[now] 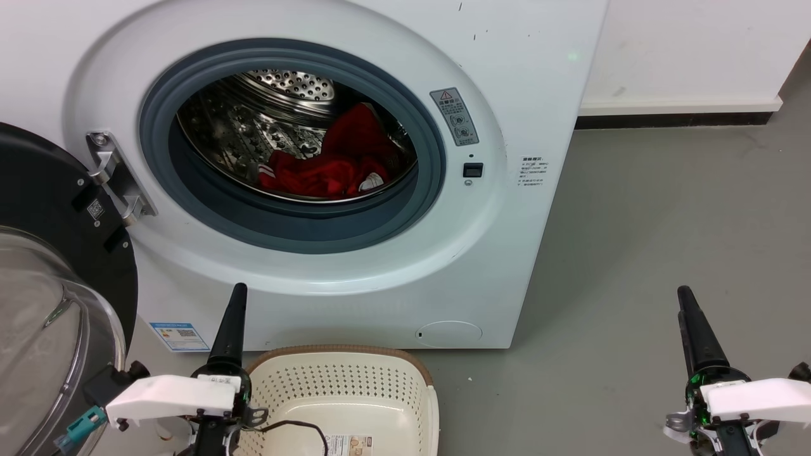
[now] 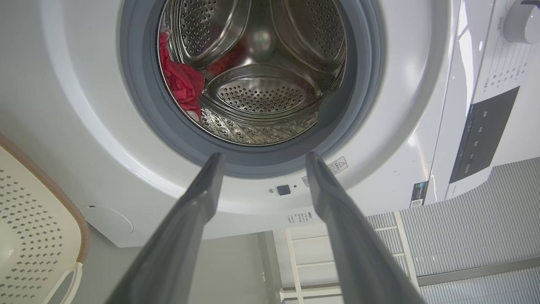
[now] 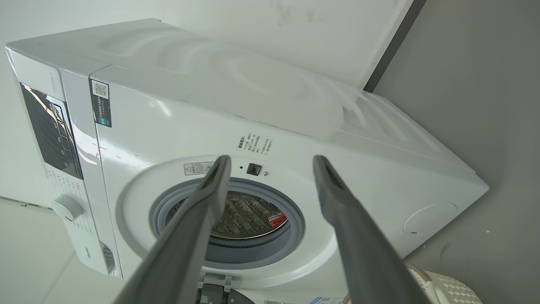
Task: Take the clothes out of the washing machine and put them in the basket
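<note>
The washer (image 1: 545, 76) has a smooth, glossy white casing, scuffed in spots. Its porthole seal (image 1: 190, 209) looks like matt grey rubber. The drum (image 2: 261, 95) is shiny perforated steel. The clothes (image 1: 336, 164) are soft red cloth. The door (image 1: 44, 329) is clear glass in a black frame, on a bare metal hinge (image 1: 117, 174). The basket (image 1: 342, 380) is cream perforated plastic with a paper label (image 1: 348, 445). The floor (image 1: 633, 221) is smooth matt grey. The left gripper (image 2: 264, 155) and right gripper (image 3: 272, 157) have smooth, matt dark fingers (image 2: 185, 228).

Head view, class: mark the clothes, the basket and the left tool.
clothes (image 1: 329, 168), head view, middle of the red heap.
basket (image 1: 342, 349), head view, brown back rim.
left tool (image 1: 238, 292), head view, at its fingertips.
</note>
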Motion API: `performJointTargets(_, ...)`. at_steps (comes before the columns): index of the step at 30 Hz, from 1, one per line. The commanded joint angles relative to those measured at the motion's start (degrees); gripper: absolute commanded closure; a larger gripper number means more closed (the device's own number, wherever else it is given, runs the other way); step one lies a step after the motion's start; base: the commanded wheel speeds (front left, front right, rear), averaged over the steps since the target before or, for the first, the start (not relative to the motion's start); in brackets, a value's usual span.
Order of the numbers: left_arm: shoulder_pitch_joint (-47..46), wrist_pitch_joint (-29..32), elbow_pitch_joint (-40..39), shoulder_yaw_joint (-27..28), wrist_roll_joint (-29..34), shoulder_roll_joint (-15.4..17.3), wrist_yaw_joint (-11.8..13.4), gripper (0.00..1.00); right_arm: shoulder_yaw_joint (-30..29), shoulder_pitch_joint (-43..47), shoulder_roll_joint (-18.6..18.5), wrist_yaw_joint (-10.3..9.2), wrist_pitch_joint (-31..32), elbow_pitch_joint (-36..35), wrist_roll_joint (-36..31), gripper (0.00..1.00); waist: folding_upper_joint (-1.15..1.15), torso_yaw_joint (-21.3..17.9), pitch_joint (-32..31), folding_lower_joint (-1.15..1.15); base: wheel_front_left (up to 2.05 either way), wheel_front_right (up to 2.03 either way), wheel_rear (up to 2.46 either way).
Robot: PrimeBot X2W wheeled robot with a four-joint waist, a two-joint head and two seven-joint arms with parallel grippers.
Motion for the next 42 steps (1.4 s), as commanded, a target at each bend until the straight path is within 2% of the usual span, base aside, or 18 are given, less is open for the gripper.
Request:
performJointTargets(1,-1.7,-0.6,-1.6,-0.2,2.9,0.2,0.0,0.0,0.0,-0.4,-0.2,0.0,-0.6,-1.7,-2.8,0.0,0.0,0.0,0.0,0.0,0.0,0.0,0.0)
performJointTargets(7,-1.8,-2.1,-3.2,-2.0,12.3,0.3,0.0,0.0,0.9,0.4,-0.2,0.0,-2.1,-4.3,-14.9,0.0,0.0,0.0,0.1,0.0,0.0,0.0,0.0)
performJointTargets(15,-2.0,-3.8,-3.3,-3.5,21.7,0.6,0.0,0.0,1.7,1.6,-0.3,0.0,-3.8,-5.7,-25.4,0.0,0.0,0.0,0.1,0.0,0.0,0.0,0.0)
performJointTargets(37,-2.2,-7.9,-2.7,-5.5,44.6,1.8,0.5,0.0,2.8,3.7,-0.3,0.0,-6.7,-7.0,-44.2,0.0,0.0,0.2,-0.3,0.0,0.0,0.0,0.0)
performJointTargets(42,-2.5,-8.7,-2.5,-5.9,48.1,2.2,0.9,0.0,2.8,4.0,-0.3,0.0,-6.9,-7.2,-47.5,0.0,0.0,0.1,-0.2,0.0,0.0,0.0,0.0)
